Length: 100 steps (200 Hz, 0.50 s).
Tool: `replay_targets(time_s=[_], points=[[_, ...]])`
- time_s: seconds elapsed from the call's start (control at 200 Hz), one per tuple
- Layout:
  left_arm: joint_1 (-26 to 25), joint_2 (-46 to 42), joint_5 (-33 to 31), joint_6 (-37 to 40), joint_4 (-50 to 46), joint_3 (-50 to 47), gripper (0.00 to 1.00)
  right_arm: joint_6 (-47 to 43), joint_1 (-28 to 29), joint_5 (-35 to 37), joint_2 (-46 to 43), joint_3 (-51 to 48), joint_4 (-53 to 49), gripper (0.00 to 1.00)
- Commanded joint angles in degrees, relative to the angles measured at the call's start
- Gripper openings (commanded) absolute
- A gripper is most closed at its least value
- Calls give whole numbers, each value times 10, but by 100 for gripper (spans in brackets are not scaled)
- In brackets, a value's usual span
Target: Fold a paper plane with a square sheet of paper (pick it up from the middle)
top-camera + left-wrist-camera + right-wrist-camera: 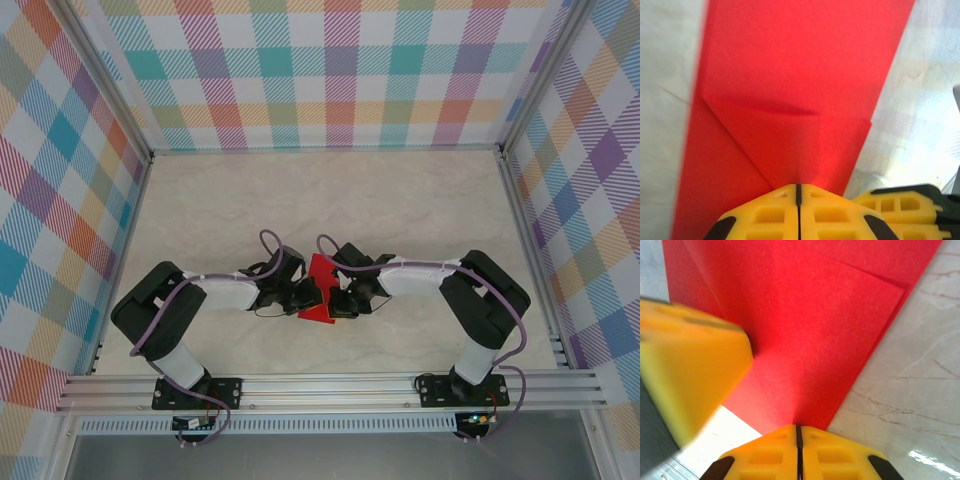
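Note:
The red sheet of paper (320, 285) is mid-table between both grippers, partly folded, with layered flaps and a diagonal crease. In the left wrist view the paper (800, 75) runs away from my left gripper (798, 188), whose jaws are pressed together over its folded part. In the right wrist view the paper (810, 325) likewise comes out of my right gripper (798, 427), which is shut on its edge. The two grippers meet almost tip to tip: left gripper (305, 296), right gripper (340, 298). Each wrist view also catches the other gripper's yellow fingers (910, 207) (690, 375).
A pale marble-patterned tabletop (400, 200) lies beneath the paper, with open room behind it and to both sides. Checked walls (320, 70) on aluminium frame rails (520, 220) close off the left, right and far sides.

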Motion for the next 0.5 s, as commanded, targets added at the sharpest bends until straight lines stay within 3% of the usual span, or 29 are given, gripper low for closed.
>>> replay_targets(time_s=[0.0, 0.495], points=[[34, 18, -49, 21, -29, 4, 7, -7, 5, 90, 67, -36, -97, 9], [104, 38, -43, 49, -56, 32, 7, -9, 6, 93, 71, -38, -103, 9]])
